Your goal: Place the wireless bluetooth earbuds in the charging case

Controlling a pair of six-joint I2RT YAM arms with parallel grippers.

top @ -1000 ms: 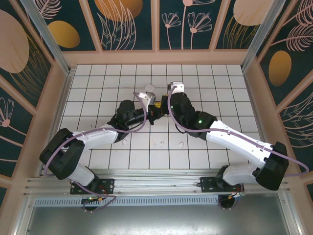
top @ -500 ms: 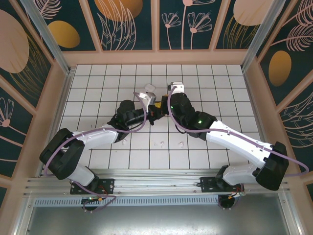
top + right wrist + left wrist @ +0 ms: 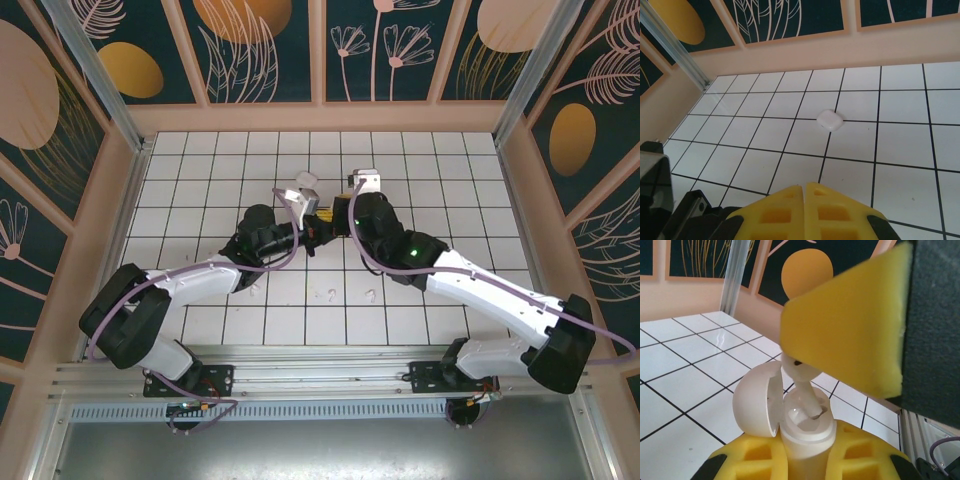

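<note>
In the left wrist view my left gripper (image 3: 807, 447) is shut on the white charging case (image 3: 807, 432), held upright with its round lid (image 3: 756, 400) swung open to the left. A white earbud (image 3: 801, 371) hangs from under a yellow finger (image 3: 850, 335) of the right gripper, its stem reaching down into the case's socket. In the top view the left gripper (image 3: 318, 224) and right gripper (image 3: 341, 218) meet mid-table. The right gripper (image 3: 805, 187) has its yellow fingertips pressed together. Two more earbuds (image 3: 330, 294) (image 3: 371, 296) lie on the tiles nearer the arm bases.
A second white case (image 3: 830, 120), closed, lies on the tiles ahead of the right gripper and shows beyond the left wrist (image 3: 307, 181) from above. Wooden walls (image 3: 320, 118) ring the tiled floor. A small white bit (image 3: 251, 291) lies beside the left forearm.
The right arm has shifted slightly to the right and its forearm has swung a little. The left arm has stayed put and both grips are unchanged.
</note>
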